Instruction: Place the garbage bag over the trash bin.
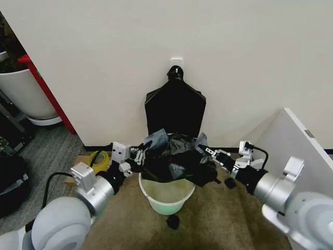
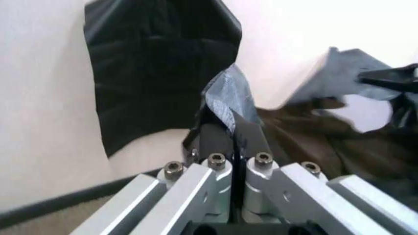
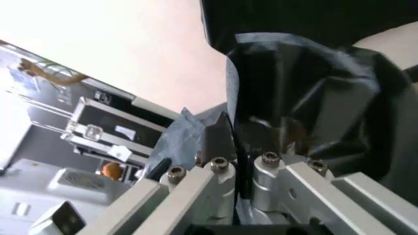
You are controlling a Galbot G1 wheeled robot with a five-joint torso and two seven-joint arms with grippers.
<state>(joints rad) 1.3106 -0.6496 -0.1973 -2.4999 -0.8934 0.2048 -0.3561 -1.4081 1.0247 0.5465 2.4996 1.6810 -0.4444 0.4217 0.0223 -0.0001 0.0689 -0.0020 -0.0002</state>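
Black crinkly plastic garbage bag (image 1: 174,156) hangs mid-frame over your cream-white round bin (image 1: 166,195); left gripper (image 1: 139,154) and right gripper (image 1: 211,153) each seemingly pinch an edge, spreading its mouth.

1. No readable text, label, brand, number or sign anywhere right now.
2. The garbage bag (image 1: 177,156) is plain black, and the trash bin (image 1: 165,197) is unmarked.

Thin, glossy, crinkled plastic garbage bag (image 1: 174,156) above smooth cream plastic trash bin (image 1: 166,195).
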